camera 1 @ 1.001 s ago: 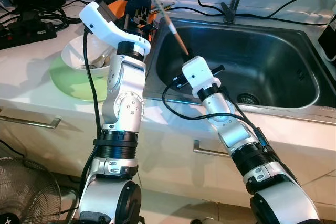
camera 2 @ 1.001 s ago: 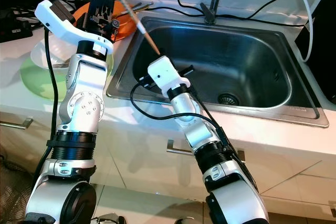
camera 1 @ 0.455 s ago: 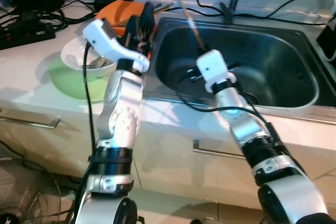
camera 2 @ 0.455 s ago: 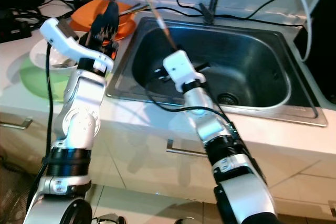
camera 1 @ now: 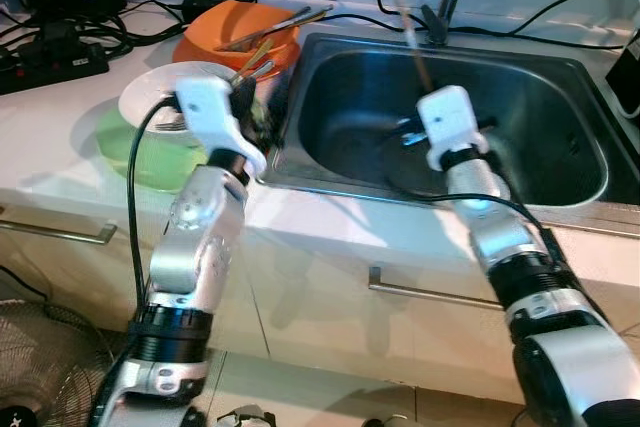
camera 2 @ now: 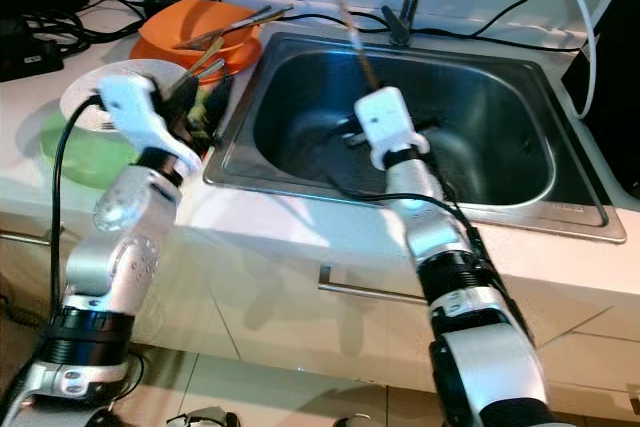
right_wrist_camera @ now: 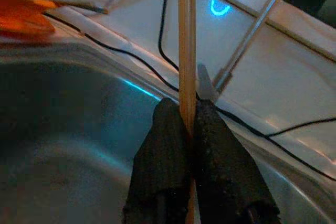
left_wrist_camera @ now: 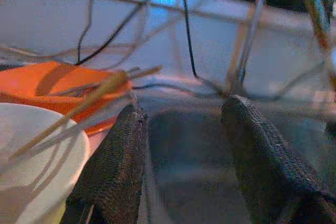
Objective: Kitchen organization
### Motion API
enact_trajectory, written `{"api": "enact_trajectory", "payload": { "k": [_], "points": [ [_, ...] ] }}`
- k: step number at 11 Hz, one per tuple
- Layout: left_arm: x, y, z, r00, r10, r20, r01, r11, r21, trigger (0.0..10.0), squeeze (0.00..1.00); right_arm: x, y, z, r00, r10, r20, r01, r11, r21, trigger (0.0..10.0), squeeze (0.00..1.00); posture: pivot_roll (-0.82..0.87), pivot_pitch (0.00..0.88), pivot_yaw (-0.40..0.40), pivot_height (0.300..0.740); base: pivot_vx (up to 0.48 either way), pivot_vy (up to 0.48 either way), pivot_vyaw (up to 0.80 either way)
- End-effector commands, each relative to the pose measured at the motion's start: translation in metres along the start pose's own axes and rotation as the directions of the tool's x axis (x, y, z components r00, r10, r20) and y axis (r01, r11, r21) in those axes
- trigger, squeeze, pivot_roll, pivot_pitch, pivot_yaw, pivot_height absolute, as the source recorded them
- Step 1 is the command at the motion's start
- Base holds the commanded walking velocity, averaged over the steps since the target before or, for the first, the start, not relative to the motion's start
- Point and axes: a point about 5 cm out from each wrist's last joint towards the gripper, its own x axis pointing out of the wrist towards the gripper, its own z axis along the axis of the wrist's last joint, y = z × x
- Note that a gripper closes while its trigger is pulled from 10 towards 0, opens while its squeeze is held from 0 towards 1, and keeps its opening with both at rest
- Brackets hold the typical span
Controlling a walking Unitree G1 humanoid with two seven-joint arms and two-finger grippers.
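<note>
Right gripper (right_wrist_camera: pixel 188 124): you pinch a chopstick (right_wrist_camera: pixel 186 45) above the sink (camera 1: pixel 560 97).
Left gripper (left_wrist_camera: pixel 184 150): fingers spread, at the sink's left rim.

Home kitchen. Stainless steel sink (camera 1: pixel 520 117) sunk into pale tabletop (camera 1: pixel 60 127), faucet (camera 1: pixel 445 2) rising at back edge. Cabinet fronts with metal bar handles (camera 1: pixel 60 234) below. Dishes beside sink: orange bowl (camera 1: pixel 215 42) holding utensils, white bowl (camera 1: pixel 150 107) on green plate (camera 1: pixel 130 162). Power strip (camera 1: pixel 50 57) and tangle of black cables along wall. Fan (camera 1: pixel 40 367) on floor, lower left.
</note>
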Motion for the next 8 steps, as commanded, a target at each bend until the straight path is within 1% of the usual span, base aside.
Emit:
{"api": "enact_trajectory", "payload": {
  "k": [1,2,3,4,6,8],
  "points": [
    [-0.002,-0.003,-0.01,0.999,-0.022,-0.048,0.024,0.999,0.048,10.0,0.0,0.002,-0.009,-0.002,0.999,-0.022,-0.024,0.023,1.0,0.021,0.0,0.0,0.05,0.028,0.0,0.74,0.0,0.0,0.0],
    [-0.006,-0.005,-0.016,0.996,-0.047,-0.08,0.057,0.991,0.122,10.0,0.0,0.0,-0.016,-0.008,0.999,-0.029,-0.046,0.031,0.999,0.031,0.0,0.0,0.05,0.023,0.003,0.74,0.0,0.0,0.0],
    [-0.009,-0.007,-0.02,0.993,-0.068,-0.101,0.085,0.981,0.173,10.0,0.0,-0.002,-0.02,-0.011,0.998,-0.025,-0.058,0.027,0.999,0.033,0.0,0.0,0.05,0.019,0.005,0.74,0.0,0.0,0.0],
    [-0.013,-0.008,-0.025,0.989,-0.078,-0.125,0.103,0.973,0.206,10.0,0.0,-0.003,-0.024,-0.017,0.996,-0.024,-0.085,0.027,0.999,0.039,0.0,0.0,0.05,0.01,0.007,0.74,0.0,0.0,0.0],
    [-0.017,-0.007,-0.032,0.986,-0.07,-0.15,0.105,0.965,0.242,10.0,0.0,-0.006,-0.026,-0.025,0.992,-0.031,-0.124,0.038,0.998,0.058,0.0,0.0,0.05,0.009,0.008,0.74,0.0,0.0,0.0],
    [-0.024,-0.008,-0.04,0.979,-0.085,-0.186,0.136,0.95,0.282,10.0,0.0,-0.009,-0.029,-0.034,0.985,-0.021,-0.169,0.031,0.998,0.06,0.0,0.0,0.06,0.0,0.008,0.74,0.0,0.0,0.0]
  ]
}}
